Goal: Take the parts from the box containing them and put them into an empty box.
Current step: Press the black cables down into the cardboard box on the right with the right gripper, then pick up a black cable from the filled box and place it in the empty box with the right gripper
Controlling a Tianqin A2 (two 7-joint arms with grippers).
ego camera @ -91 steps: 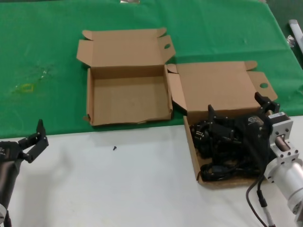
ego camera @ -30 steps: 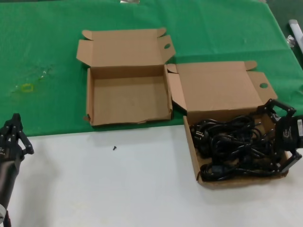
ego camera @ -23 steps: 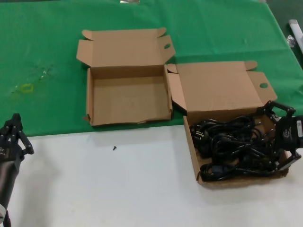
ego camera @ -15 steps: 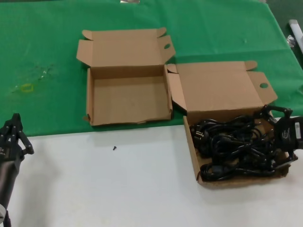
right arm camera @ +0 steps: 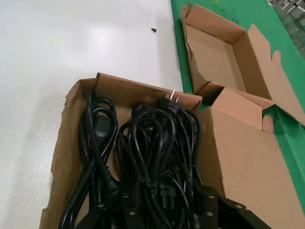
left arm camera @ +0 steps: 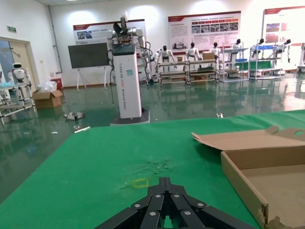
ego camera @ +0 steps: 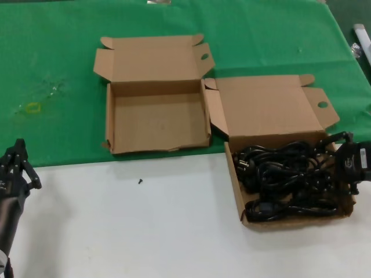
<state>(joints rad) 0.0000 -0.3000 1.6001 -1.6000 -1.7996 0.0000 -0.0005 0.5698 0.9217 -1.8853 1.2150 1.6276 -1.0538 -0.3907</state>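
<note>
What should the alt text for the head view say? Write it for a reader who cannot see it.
The right gripper reaches into the right side of a brown cardboard box full of tangled black power cords. An empty open box sits to its left on green cloth, and the left gripper waits at the table's left edge.

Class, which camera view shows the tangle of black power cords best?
The right wrist view: the power cords fill the lower middle of the picture, with loops and a pronged plug distinct. The head view shows them smaller inside their box. The left wrist view shows none.
</note>
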